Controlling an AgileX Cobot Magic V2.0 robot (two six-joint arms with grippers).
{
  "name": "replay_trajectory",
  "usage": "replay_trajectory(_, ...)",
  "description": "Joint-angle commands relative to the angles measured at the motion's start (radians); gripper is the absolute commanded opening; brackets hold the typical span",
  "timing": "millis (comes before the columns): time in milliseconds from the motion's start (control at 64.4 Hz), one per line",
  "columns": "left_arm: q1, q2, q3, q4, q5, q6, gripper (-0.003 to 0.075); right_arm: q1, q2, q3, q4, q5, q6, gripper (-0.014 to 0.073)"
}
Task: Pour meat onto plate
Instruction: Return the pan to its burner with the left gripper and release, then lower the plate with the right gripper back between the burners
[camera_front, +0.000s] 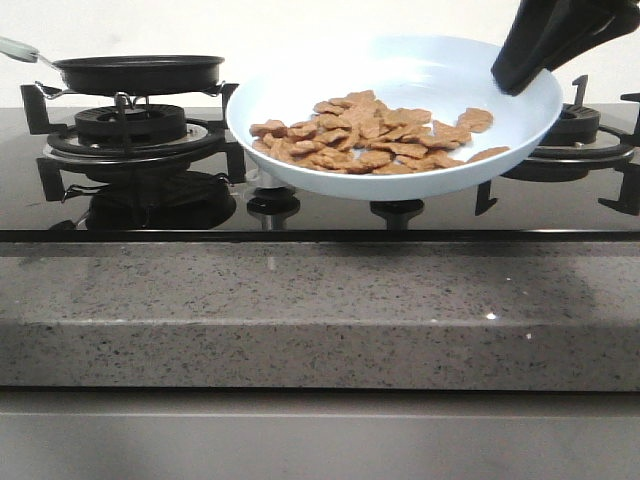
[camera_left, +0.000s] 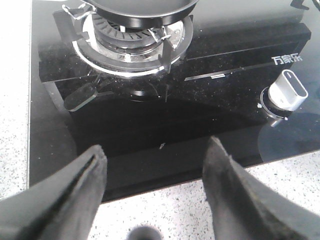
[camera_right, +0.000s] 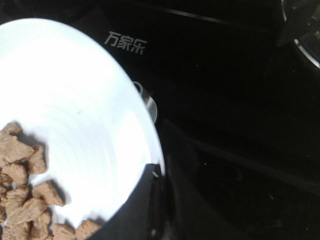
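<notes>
Meat (camera_front: 375, 140) lies on plate (camera_front: 420, 70) gripped by right gripper (camera_front: 520, 70)

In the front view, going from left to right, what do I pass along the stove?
Black frying pan on the left burner → stove knob → pale-blue plate with meat pieces, held tilted above the hob → right claw gripping the plate's rim → right burner.
</notes>
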Motion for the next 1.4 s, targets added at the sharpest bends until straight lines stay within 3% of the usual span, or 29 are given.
replay_trajectory(0, -0.008, -0.012, -0.027, -0.015, -0.067, -0.01, 0.0419, -0.003, -0.038, -0.025, 0.022, -0.053, -0.002, -0.0067)
replay_trajectory(544, -0.008, -0.012, -0.027, -0.015, -0.071, -0.01, 0.0419, -0.006, -0.015, -0.043, 0.021, -0.11, -0.002, -0.0067)
replay_trajectory(978, -0.008, -0.012, -0.027, -0.015, -0.073, -0.01, 0.0419, -0.097, 0.294, -0.516, 0.022, 0.09, 0.001, -0.0067)
replay_trajectory(1382, -0.008, -0.012, -0.027, -0.015, -0.073, -0.01, 0.0419, -0.102, 0.581, -0.838, 0.066, 0.108, 0.001, -0.0067)
